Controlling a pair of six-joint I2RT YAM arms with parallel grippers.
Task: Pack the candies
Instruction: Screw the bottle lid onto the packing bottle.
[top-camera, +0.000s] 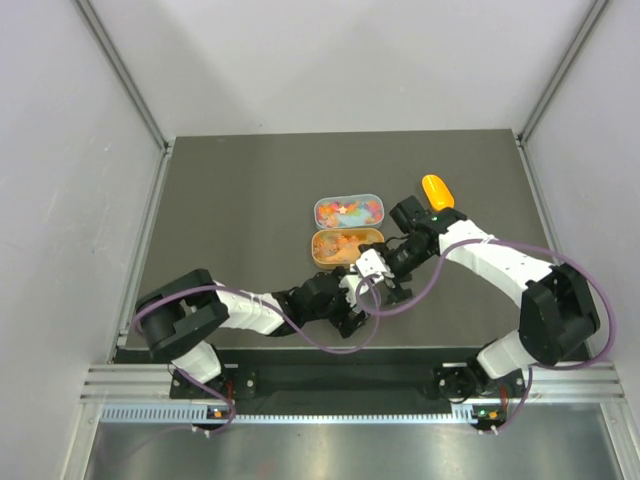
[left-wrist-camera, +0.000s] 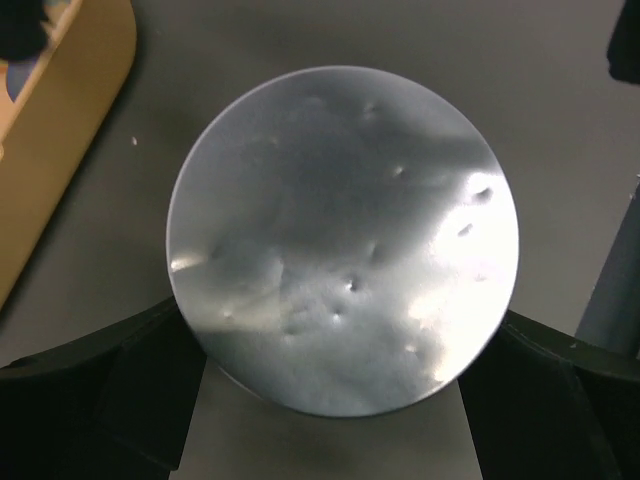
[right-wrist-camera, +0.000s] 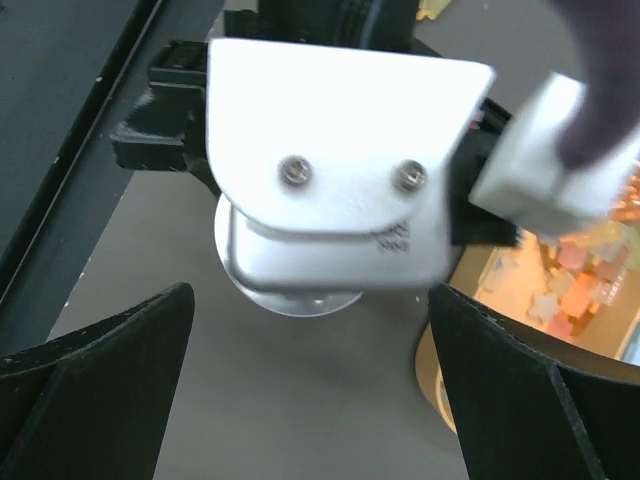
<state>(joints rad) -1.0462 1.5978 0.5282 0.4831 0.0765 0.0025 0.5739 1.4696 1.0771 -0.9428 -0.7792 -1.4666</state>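
Twice over, found jaws spread wide. Saw the left gripper (left-wrist-camera: 340, 310) steeply tilted, its black fingers (left-wrist-camera: 120, 380) low in the wrist view and a round silver disc (left-wrist-camera: 343, 240) filling the gap between them, dented and shiny, rim meeting the inner edge of each finger. Could not tell whether gripped or merely flanked. Noted dark table (left-wrist-camera: 330, 40) beyond the disc and, farther off to the left of the jaws, the rounded edge of a tan tin (left-wrist-camera: 70, 130). Found the right gripper (right-wrist-camera: 310, 290) released, with nothing but table between its two fingers. Saw just ahead of those jaws the white camera mount (right-wrist-camera: 330, 170) of the left wrist, with the silver disc peeping out beneath it. Spotted the candies (right-wrist-camera: 575, 280) ahead and to the right of the right jaws, pale pink and orange pieces heaped in the tan tin, apart from both fingers. From above, placed both grippers nose to nose on the near side of the tan tin, with no sweet between either pair of jaws. Made out, beyond that tin and right against its far side, a second tin (top-camera: 318, 210) with a silvery rim, likewise filled with multicoloured candies. Saw farthest off, beyond the jaws and to their right, an orange scoop (top-camera: 437, 190) lying on the table, apart from both tins.
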